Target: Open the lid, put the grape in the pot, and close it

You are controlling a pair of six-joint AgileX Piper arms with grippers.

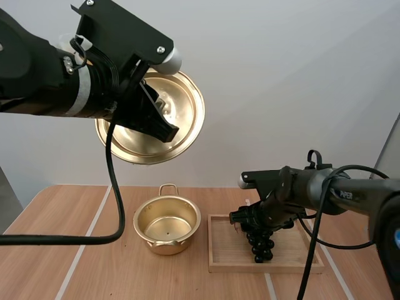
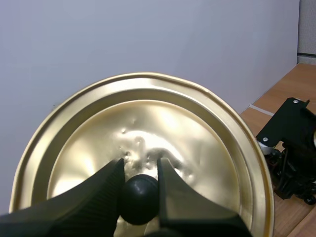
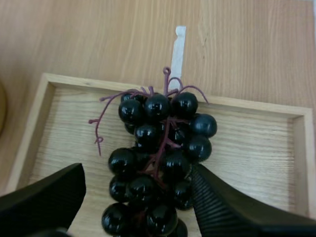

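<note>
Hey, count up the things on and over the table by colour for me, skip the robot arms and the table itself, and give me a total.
Gold: 2, the lid and the pot
Black: 1, the bunch of grapes
Wood: 1, the tray
Total: 4

Bunch of grapes (image 3: 159,148): lower end cropped.

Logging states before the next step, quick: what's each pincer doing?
Left pincer: shut on the lid, by its knob.
Right pincer: open, astride the grapes.
</note>
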